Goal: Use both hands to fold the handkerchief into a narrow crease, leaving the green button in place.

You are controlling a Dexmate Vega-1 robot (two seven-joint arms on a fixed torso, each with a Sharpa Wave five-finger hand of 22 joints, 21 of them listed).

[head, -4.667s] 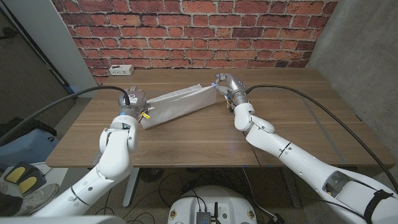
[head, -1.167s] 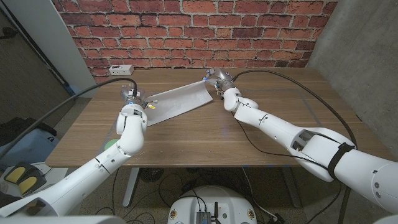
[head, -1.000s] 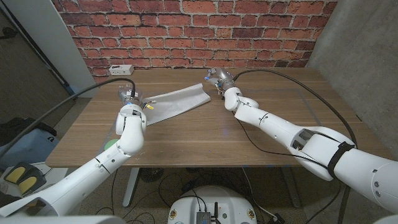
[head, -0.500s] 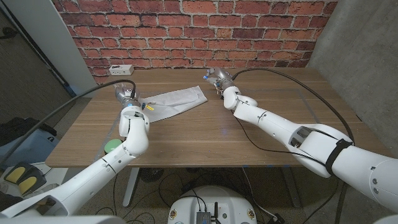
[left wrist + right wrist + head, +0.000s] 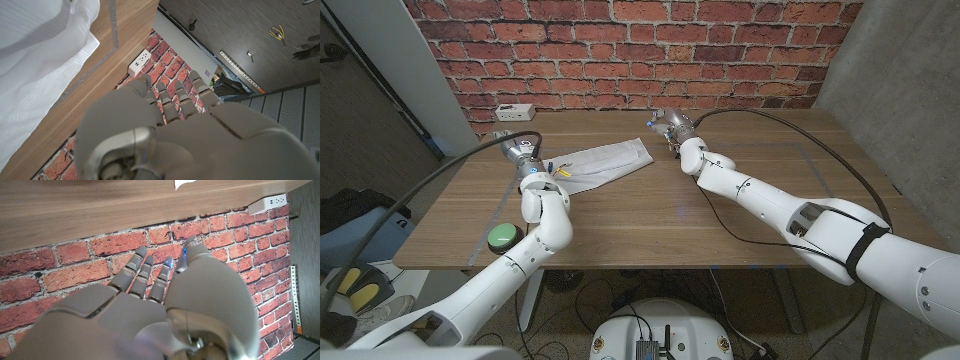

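The white handkerchief (image 5: 601,161) lies folded into a long strip on the wooden table (image 5: 740,215), slanting from mid-left toward the back middle. My left hand (image 5: 519,151) stands just off its left end, fingers stretched out and holding nothing; the cloth (image 5: 35,60) shows beside it in the left wrist view. My right hand (image 5: 670,124) hovers just past the cloth's far right corner (image 5: 185,183), fingers (image 5: 150,277) extended and empty. The round green button (image 5: 502,237) sits on the table near the front left edge, beside my left arm and apart from the cloth.
A white power strip (image 5: 512,111) lies at the table's back left by the brick wall, also seen as the strip (image 5: 140,60) in the left wrist view. A black cable runs along my left arm. Bare tabletop stretches across the front and right.
The handkerchief, held up between both hands earlier, now lies on the table and both hands have let go. My left arm has swung, uncovering the green button.
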